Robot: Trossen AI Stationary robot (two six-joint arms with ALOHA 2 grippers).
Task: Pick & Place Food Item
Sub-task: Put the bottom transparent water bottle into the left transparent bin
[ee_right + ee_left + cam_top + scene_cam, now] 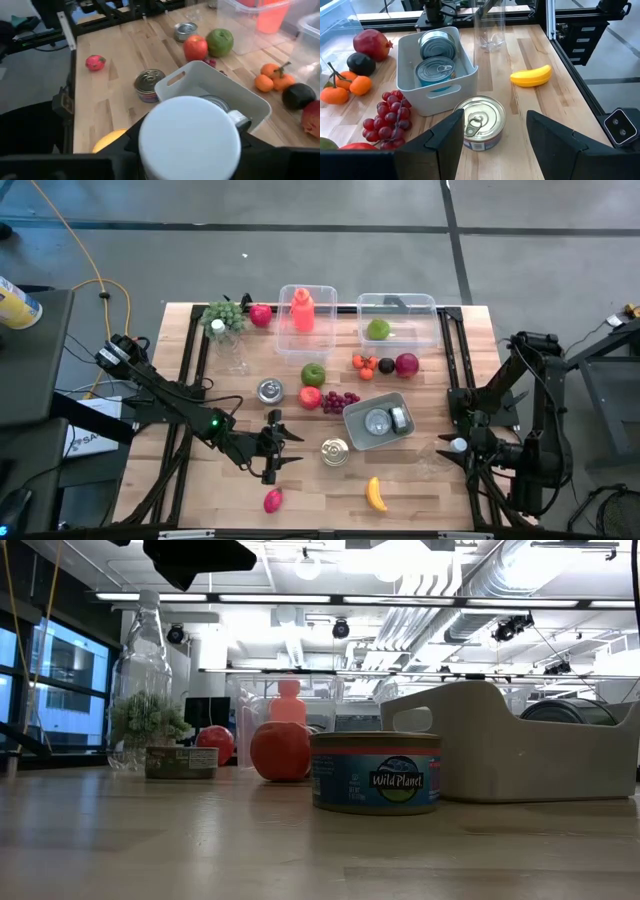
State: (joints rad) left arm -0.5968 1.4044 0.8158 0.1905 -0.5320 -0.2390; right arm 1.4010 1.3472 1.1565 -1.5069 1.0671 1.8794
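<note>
- Hovering well above the surface (200,480), my left gripper (292,448) stands about half open with nothing in it, its jaws lined up on the loose tin (335,452) just ahead.
- I read this as the approach step: that tin looks like the food item to pick, and it is not yet between the jaws.
- Next I need a push forward and down until the jaws straddle the tin, then a close.
- The right gripper (455,446) waits at the surface's right edge with a white cap (189,137) between its jaws; I cannot tell whether it has a grip.
- Just past the tin, the white bin (352,416) holds two tins.
- At the far side, one clear tub (290,292) holds an orange bottle (303,310); the other clear tub (425,305) holds a green apple (378,329).
</note>
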